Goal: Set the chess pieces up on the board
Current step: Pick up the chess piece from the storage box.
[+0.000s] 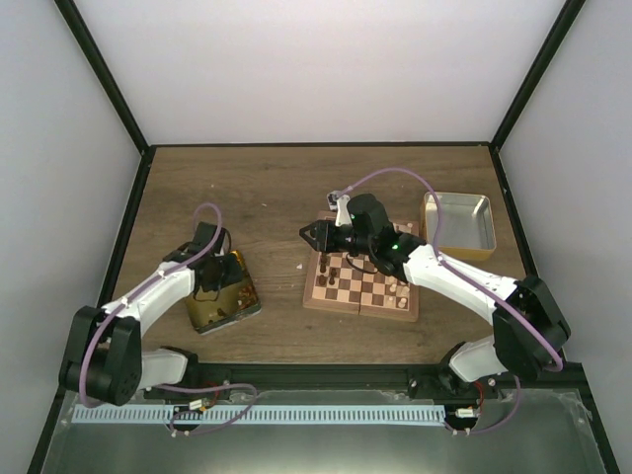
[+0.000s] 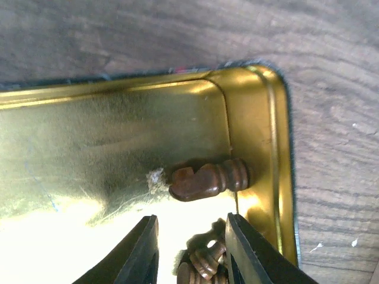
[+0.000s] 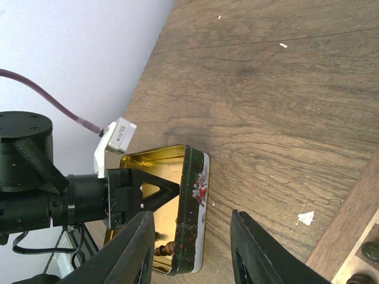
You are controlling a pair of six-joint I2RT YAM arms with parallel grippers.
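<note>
A dark chess piece (image 2: 207, 179) lay on its side in the gold tin (image 2: 260, 118), mid-frame, long axis horizontal, base pointing right. The left gripper (image 2: 192, 248), just below, and the right gripper (image 3: 192, 248) both stood unclenched.

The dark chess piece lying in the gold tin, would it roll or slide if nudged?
Probably rolls: the dark piece lies sideways with a round turned base. May skid, since the gold tin looks glossy. Likely light: small wood.
</note>
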